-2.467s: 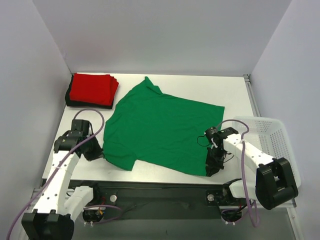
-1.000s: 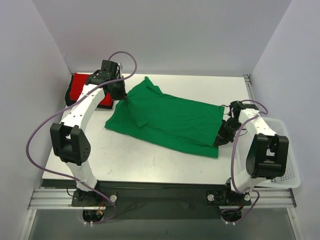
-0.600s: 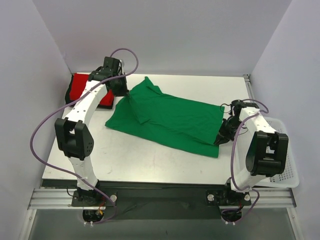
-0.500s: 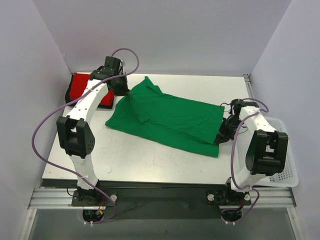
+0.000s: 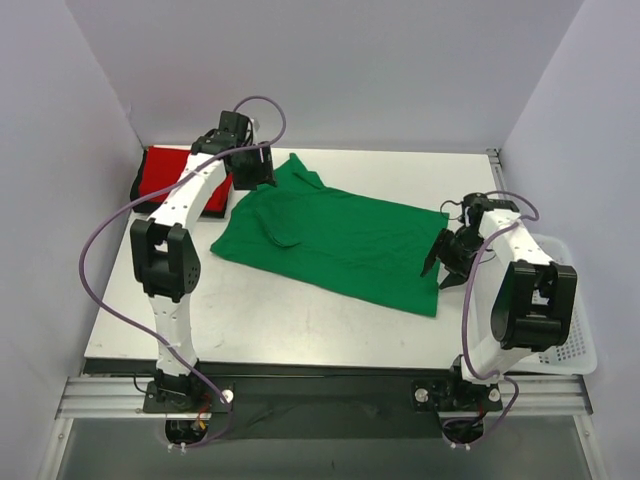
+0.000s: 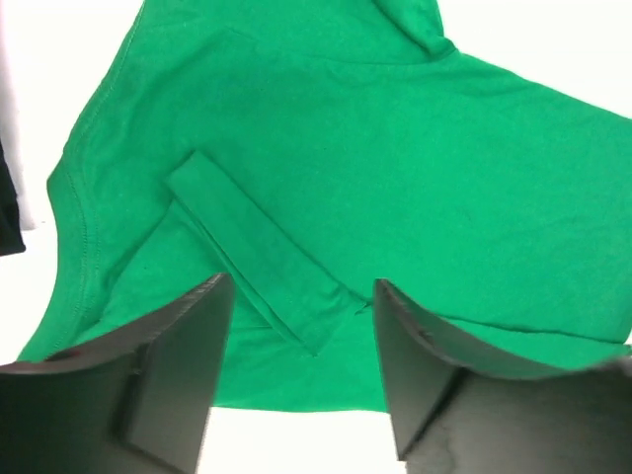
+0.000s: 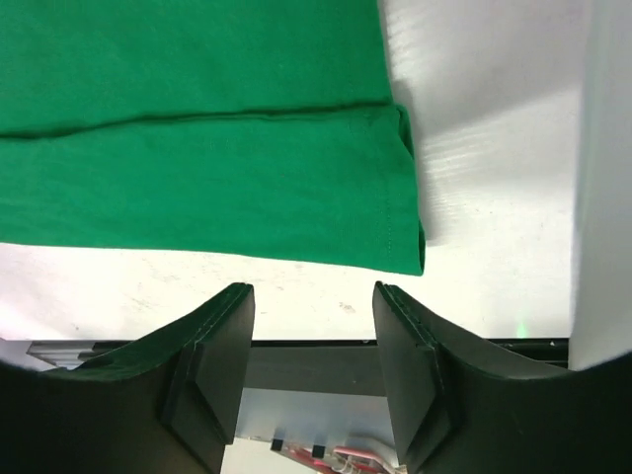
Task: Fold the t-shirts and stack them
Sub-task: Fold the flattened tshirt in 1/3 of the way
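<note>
Green shirt (image 5: 340, 238) lies flat across the middle of the table (image 5: 300, 322) in the top view, slanting from upper left down to lower right, its collar pointing to the upper left. One sleeve (image 6: 259, 265) is folded inward and lies as a narrow strip on the shirt's body. The left claw (image 5: 258, 170) hangs over the shirt's upper left part, near the collar; its fingers (image 6: 183, 380) stand wide apart with nothing between them, and the wrist view looks down through the gap onto the folded sleeve. The right claw (image 5: 443, 268) is at the shirt's right edge, also spread wide and holding nothing; its wrist view shows the shirt's lower right corner with a fold line running across the cloth above it. A folded red shirt (image 5: 165, 175) sits on a black shirt (image 5: 137, 192) in the upper left corner of the table, just beside the left arm. A white basket (image 5: 578, 310) stands at the right edge, behind the right arm.
</note>
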`<state>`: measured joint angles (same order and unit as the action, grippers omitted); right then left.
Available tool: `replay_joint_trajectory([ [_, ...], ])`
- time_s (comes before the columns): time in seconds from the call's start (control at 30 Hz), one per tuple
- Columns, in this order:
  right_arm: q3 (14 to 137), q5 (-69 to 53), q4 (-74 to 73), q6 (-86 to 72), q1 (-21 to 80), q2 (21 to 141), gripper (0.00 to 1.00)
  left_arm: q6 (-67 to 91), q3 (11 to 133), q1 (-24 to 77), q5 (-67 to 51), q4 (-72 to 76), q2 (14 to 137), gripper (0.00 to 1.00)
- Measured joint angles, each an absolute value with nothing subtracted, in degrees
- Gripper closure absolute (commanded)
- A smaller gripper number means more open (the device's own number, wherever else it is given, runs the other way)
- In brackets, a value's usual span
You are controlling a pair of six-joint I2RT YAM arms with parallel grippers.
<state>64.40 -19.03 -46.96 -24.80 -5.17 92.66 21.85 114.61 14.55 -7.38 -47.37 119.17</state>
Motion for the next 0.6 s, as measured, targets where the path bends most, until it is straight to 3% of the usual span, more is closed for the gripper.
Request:
replay_joint_trajectory([
  [0.13,65.76,-18.96,-46.92,-24.84,-4.71,91.98,0.46,21.98,113.40,14.55,-7.53,-45.01,118.56,0.22],
  [0.27,67.05,-18.79,-46.96,-25.08,-2.61,90.96,0.46,22.33,103.50,14.39,-7.64,-40.69,114.15,0.19],
  [0.6,71.83,-17.85,-44.93,-27.29,12.86,95.24,0.46,25.76,80.03,12.62,-12.53,-28.77,108.88,0.18],
])
